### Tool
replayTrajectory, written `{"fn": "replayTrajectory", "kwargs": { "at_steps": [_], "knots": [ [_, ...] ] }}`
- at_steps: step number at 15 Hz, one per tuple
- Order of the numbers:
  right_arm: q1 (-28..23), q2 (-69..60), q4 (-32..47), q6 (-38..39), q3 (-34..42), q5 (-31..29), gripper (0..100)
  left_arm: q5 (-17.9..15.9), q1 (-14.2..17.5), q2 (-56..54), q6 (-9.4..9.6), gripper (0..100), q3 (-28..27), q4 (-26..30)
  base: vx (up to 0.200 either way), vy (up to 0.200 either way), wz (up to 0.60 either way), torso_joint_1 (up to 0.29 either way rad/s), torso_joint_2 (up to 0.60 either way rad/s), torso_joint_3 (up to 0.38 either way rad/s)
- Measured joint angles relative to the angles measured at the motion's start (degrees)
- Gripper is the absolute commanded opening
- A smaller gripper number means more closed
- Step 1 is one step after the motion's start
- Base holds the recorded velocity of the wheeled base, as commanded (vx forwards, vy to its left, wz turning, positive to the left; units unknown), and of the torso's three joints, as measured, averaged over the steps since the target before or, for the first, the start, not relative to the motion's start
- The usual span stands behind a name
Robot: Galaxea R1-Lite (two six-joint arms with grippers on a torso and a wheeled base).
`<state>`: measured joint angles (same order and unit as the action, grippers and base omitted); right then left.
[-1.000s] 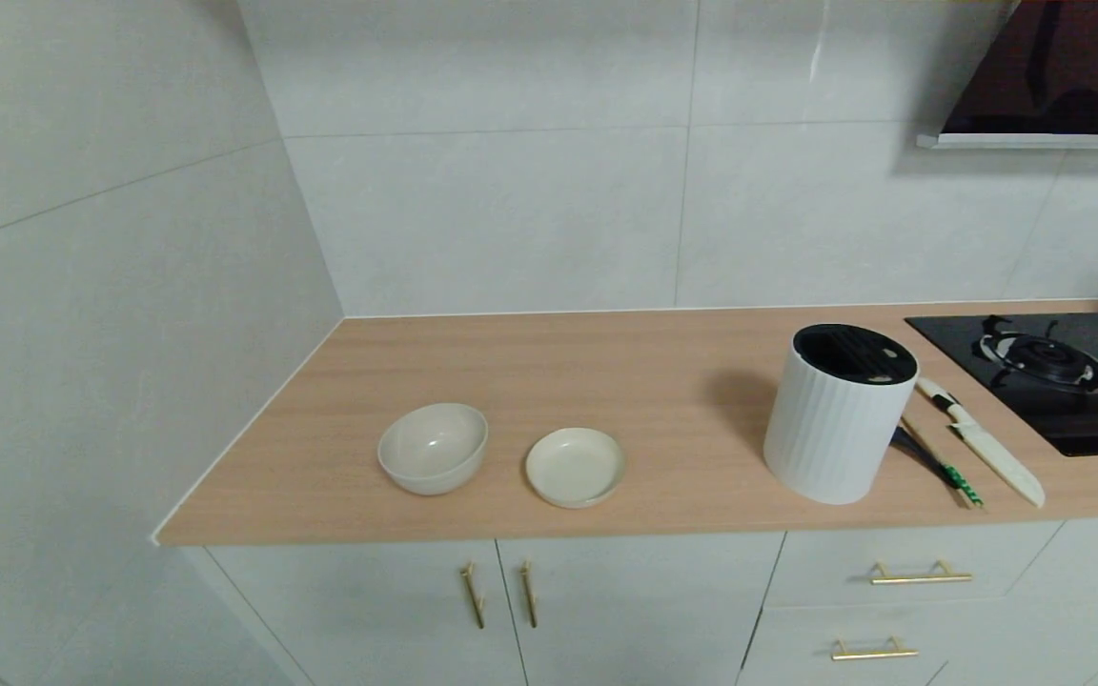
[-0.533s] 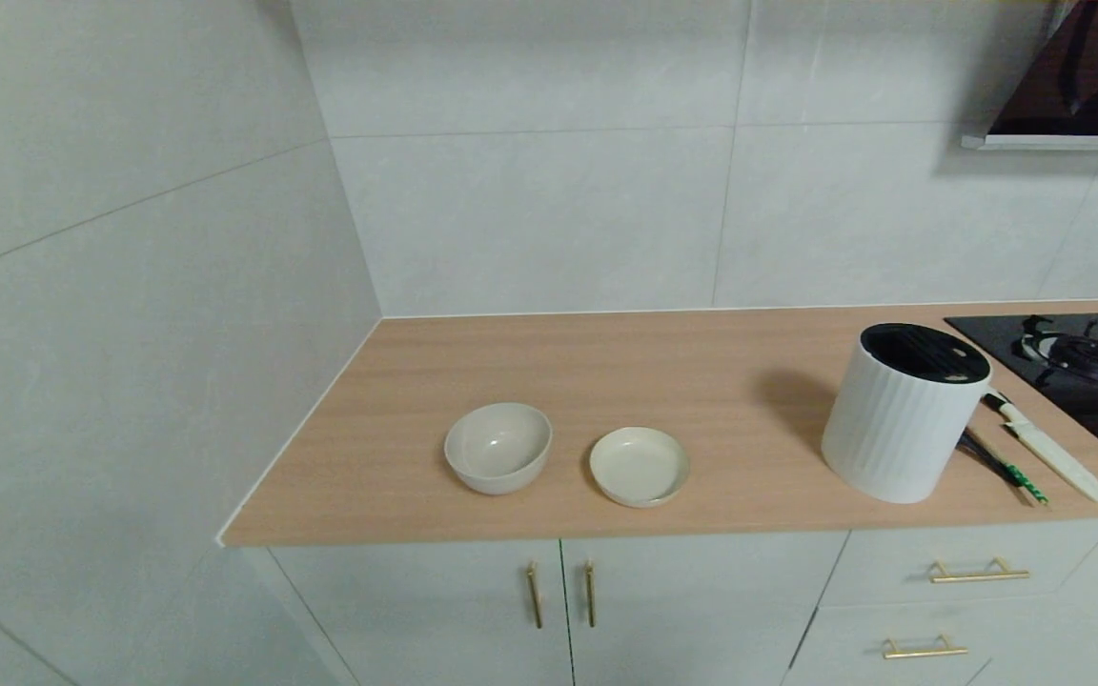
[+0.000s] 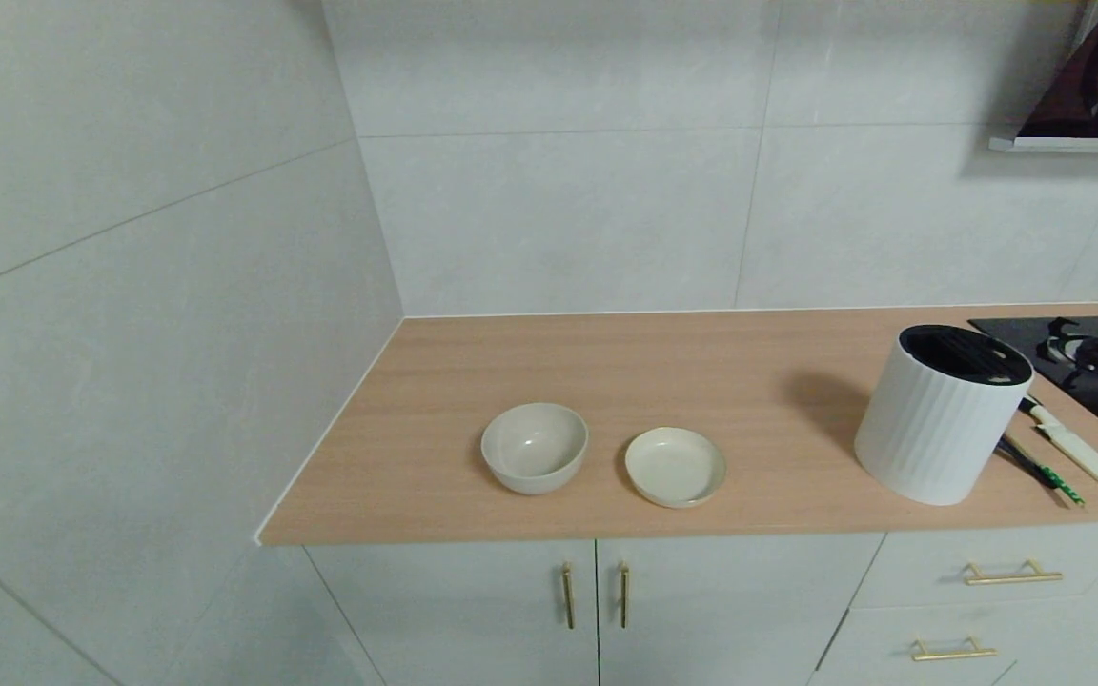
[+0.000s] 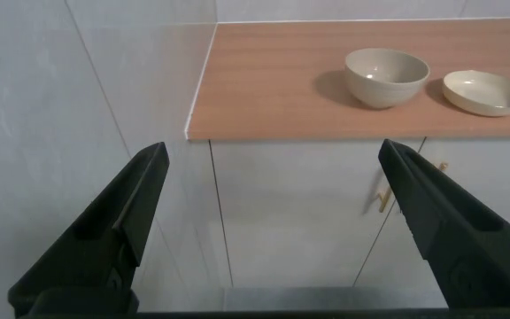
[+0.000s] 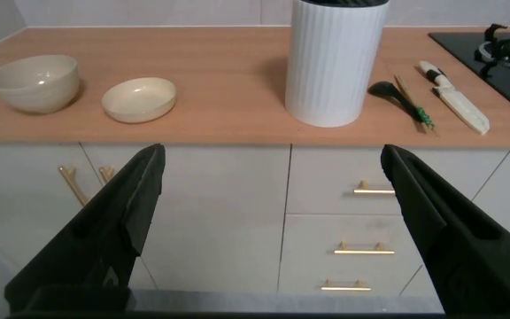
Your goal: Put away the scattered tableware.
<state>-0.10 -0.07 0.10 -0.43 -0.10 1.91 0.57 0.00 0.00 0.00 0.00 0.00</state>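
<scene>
My left gripper (image 4: pixel 271 159) and right gripper (image 5: pixel 273 159) hang spread and empty, seemingly readied for the bowl (image 3: pixel 535 447) and saucer (image 3: pixel 675 465) at frame centre.

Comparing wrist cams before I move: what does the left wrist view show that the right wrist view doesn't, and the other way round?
Left wrist, not right: the wooden counter's front left corner meeting the tiled side wall, framed by the open left gripper.
Right wrist, not left: white ribbed holder, dark spoon, chopsticks, knife, hob, drawers, and the open right gripper.
Both: bowl, shallow dish, the counter top, and gold door handles.
</scene>
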Motion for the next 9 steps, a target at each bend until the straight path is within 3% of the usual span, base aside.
{"fn": "replayTrajectory", "kwargs": {
  "at_steps": [6,9],
  "knots": [
    [0.0,0.0,0.0,0.0,0.0,-0.1,100,0.0,0.0,0.0,0.00,100,0.0,0.0,0.000,0.000,0.00,0.000,0.00,0.000],
    [0.0,0.0,0.0,0.0,0.0,-0.1,100,0.0,0.0,0.0,0.00,100,0.0,0.0,0.000,0.000,0.00,-0.141,0.30,0.159]
  ]
}}
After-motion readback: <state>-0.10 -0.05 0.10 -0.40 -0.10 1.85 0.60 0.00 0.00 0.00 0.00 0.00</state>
